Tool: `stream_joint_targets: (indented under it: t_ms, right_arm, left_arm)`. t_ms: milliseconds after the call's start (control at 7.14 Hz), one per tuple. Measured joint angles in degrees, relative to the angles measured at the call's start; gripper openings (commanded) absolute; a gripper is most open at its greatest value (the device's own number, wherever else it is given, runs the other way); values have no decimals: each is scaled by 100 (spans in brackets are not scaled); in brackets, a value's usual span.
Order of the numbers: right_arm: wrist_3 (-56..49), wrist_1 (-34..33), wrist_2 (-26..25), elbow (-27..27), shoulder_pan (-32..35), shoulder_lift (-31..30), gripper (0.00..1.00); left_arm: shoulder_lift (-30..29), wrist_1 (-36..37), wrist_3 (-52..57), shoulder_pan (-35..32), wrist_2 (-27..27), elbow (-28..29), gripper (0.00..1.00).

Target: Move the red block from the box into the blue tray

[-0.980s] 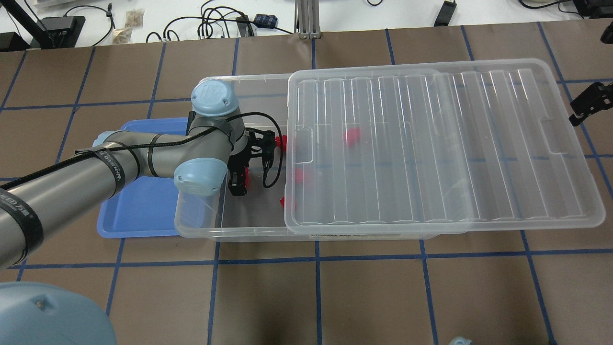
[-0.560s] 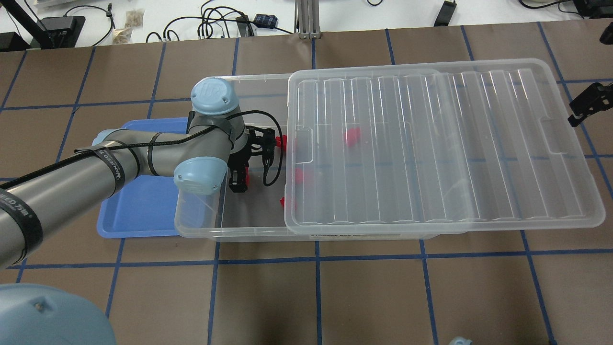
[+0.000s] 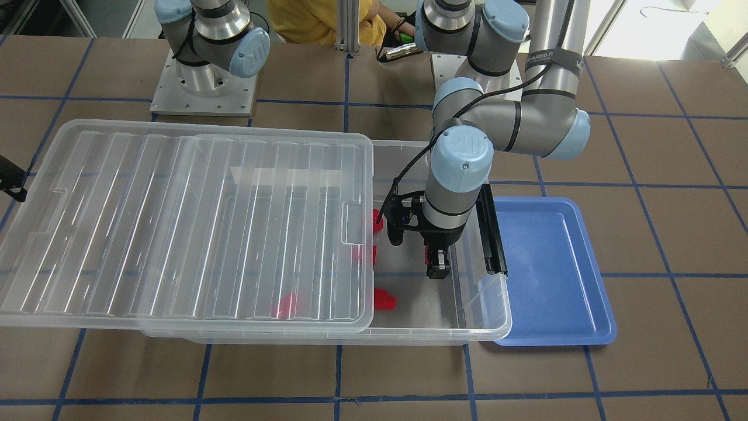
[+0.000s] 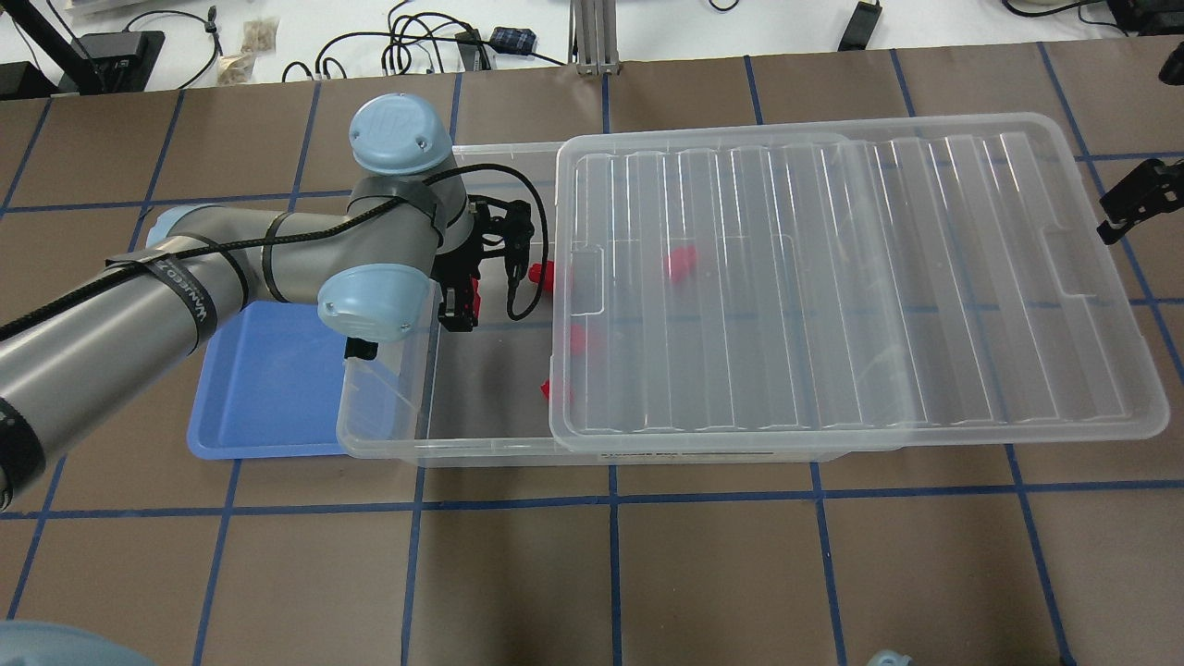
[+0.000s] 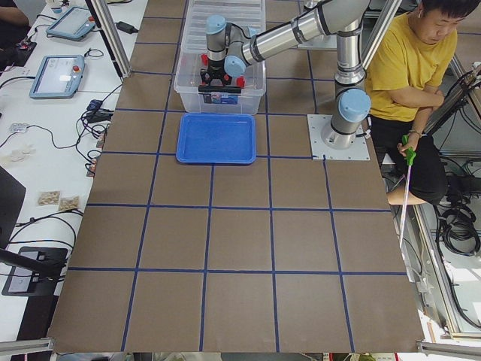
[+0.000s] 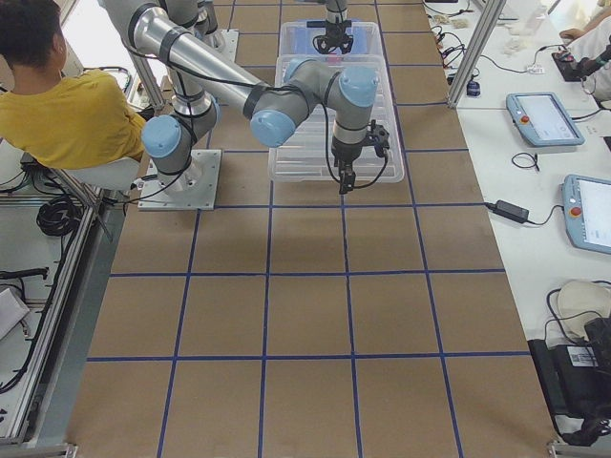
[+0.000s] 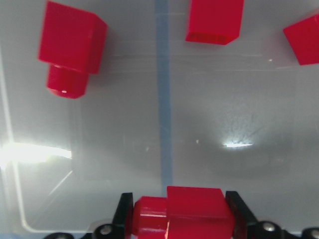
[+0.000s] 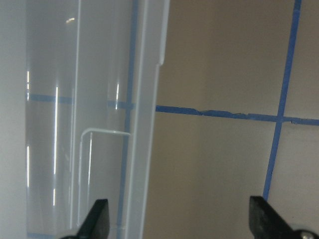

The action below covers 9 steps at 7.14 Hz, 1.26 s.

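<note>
left gripper (image 4: pixel 460 313) first: from my desk i see its fingers clamped on one red block (image 7: pixel 192 213). in the wrist view the block lies crosswise between the pads, with its stepped end toward that view's left. the hand points straight down over the uncovered end of the box, and the block hangs clear of the see-through floor beneath it. right gripper (image 8: pixel 182 224) is well apart from that hand, past the lid's far end. its fingers are spread wide over the lid's rim and the bare table beside it.

beneath both hands lies the brown table (image 4: pixel 647 573) with its blue tape grid. the lid (image 4: pixel 832 277), ribbed and translucent, lies slid along the box (image 4: pixel 384 421) away from the left hand. it covers most of the box and overhangs the far end, and its near edge is just beside the hand. the blue tray (image 4: pixel 268 388) lies flat on the table on the hand's opposite side, right up against the box's end wall. a black latch bar (image 3: pixel 491 234) runs along that wall, between the hand and the tray.

four other red blocks (image 4: pixel 541 273) lie on the box floor, lower than the hand and on its lid side. two peek out at the lid's edge, one sits just under it and one deeper in.
</note>
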Motion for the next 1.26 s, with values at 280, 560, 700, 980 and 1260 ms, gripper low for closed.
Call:
stream_joint_targets:
  t_ms: [280, 560, 700, 980, 1260]
  right_arm:
    - [107, 20, 9, 20, 6, 2, 100]
    - [169, 29, 8, 0, 42, -30, 100]
    - [264, 35, -9, -8, 156, -99, 100]
    - [530, 307, -30, -18, 536, -397, 100]
    - [881, 764, -15, -55, 1036, -786, 100]
  left_arm:
    - [347, -705, -10, 41, -10, 392, 60]
    - [633, -1576, -7, 174, 3, 901, 60]
    - [750, -1901, 89, 407, 15, 1059, 59]
    - [923, -2262, 814, 1185, 27, 1145, 61]
    - [839, -2317, 1759, 2065, 8, 1045, 71]
